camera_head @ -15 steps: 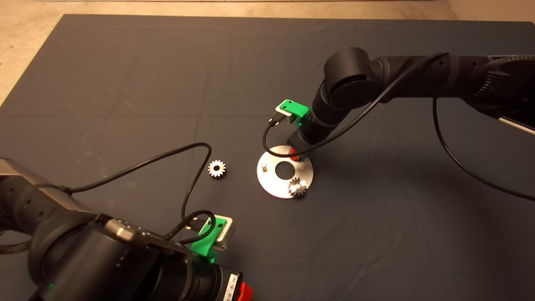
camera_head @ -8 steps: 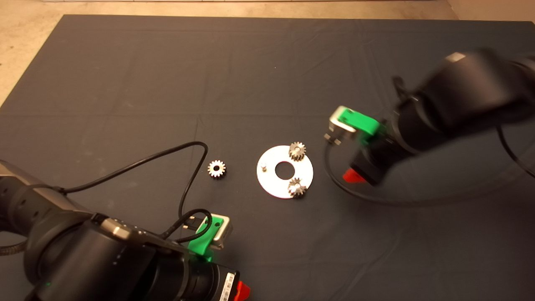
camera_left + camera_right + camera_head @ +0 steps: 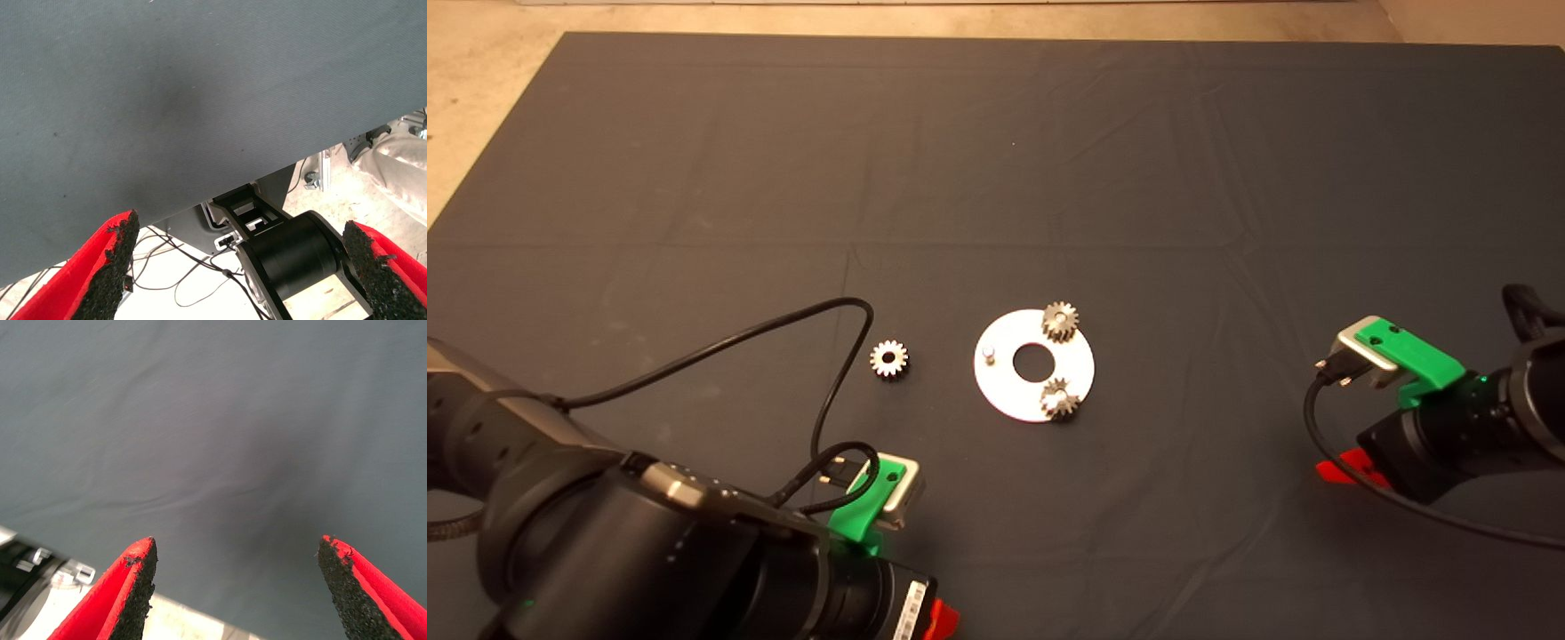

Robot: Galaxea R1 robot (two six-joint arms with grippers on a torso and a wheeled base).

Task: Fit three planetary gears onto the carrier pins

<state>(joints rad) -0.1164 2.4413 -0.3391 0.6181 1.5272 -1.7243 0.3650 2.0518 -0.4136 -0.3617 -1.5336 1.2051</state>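
A shiny silver disc (image 3: 1009, 391) with a round centre hole lies mid-mat. Two planetary gears sit on its carrier pins: one at the far edge (image 3: 1059, 321), one at the near edge (image 3: 1059, 398). The third pin (image 3: 988, 354) stands bare on the disc's left side. A third gear (image 3: 888, 359) lies flat on the mat left of the disc. My right gripper (image 3: 237, 583) is open and empty, low at the right edge of the mat (image 3: 1352, 468). My left gripper (image 3: 240, 263) is open and empty, parked at the lower left (image 3: 938, 620).
Black cables loop from the left arm across the mat (image 3: 818, 338) near the loose gear. The left wrist view shows the mat's edge with the robot's base and floor beyond.
The right arm let go of a gear on the far pin and swung away to the right edge of the mat. The left arm has stayed put.
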